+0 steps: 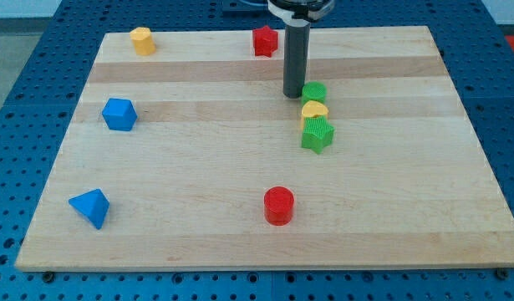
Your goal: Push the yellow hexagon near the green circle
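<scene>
The yellow hexagon (141, 40) sits at the board's top left corner. The green circle (315, 92) sits right of centre in the upper half. My tip (292, 94) stands just left of the green circle, almost touching it, far right of the yellow hexagon. A yellow heart-like block (314, 110) lies directly below the green circle, and a green star (318, 134) lies directly below that, the three in a tight column.
A red star (265, 40) sits at the top centre, left of the rod. A blue hexagon-like block (119, 114) is at the left, a blue triangle (90, 207) at the bottom left, a red circle (279, 205) at the bottom centre. The wooden board (240, 242) lies on a blue perforated table.
</scene>
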Robot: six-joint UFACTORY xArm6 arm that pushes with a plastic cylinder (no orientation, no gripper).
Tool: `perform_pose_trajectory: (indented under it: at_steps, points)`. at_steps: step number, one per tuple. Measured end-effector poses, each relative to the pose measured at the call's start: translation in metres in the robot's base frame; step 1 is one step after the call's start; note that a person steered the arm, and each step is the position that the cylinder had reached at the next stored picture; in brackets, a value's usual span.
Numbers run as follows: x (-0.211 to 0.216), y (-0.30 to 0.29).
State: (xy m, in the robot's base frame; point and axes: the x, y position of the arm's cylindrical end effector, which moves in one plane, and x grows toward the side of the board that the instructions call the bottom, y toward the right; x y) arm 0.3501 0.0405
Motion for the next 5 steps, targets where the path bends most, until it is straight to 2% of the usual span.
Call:
perform_pose_trajectory:
  at_steps: [1, 5]
  points:
    - [-0.016, -0.018]
    - [-0.045, -0.270]
